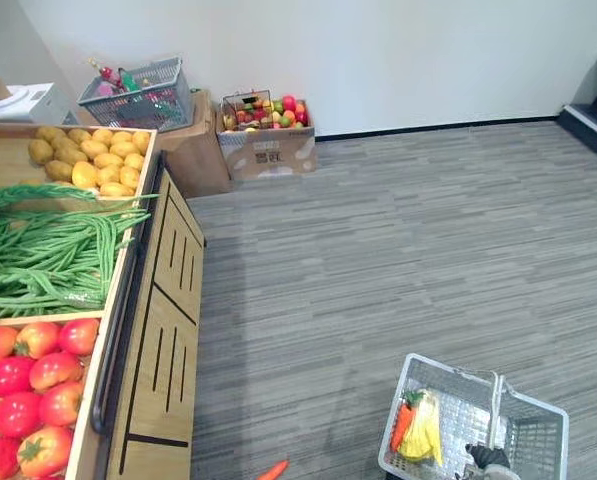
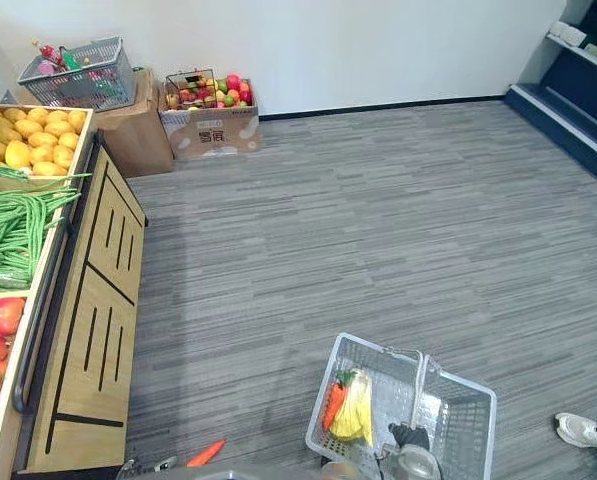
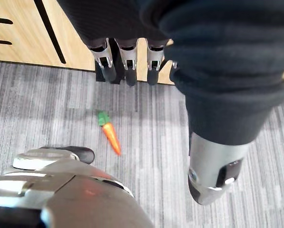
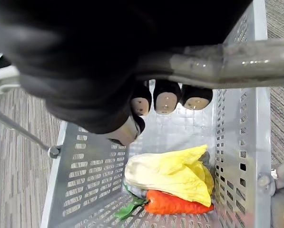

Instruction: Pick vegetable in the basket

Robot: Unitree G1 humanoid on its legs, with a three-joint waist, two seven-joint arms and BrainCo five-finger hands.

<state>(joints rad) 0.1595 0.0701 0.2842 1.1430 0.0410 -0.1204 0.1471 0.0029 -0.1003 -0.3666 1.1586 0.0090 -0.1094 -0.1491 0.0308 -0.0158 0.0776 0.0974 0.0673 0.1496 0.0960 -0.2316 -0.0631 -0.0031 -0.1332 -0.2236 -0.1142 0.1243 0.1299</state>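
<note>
Left wrist view looks down past the left hand at 1 loose carrot lying flat on the grey floor. That hand holds nothing. Its fingers hang straight and side by side, with the thumb out on its own. The loose carrot is down below the hand and apart from it, not touching. Its green top points toward the wooden stand, and its thin tip points away from the stand. In the eye views it lies near the foot of the stand, between the stand and the basket, on the robot's left side of the basket. The right hand is busy, with its fingers curled round the basket handle. It is hard to tell if the basket rests on the floor or hangs just over it. Inside the basket lie 2 vegetables: the other carrot and a yellow leafy vegetable lying on it. So the left hand is both the nearer hand and the free 1. The next job is probably for it to go down to the loose carrot and close across its middle, not along its length. A smooth, round carrot may roll away when touched.
</note>
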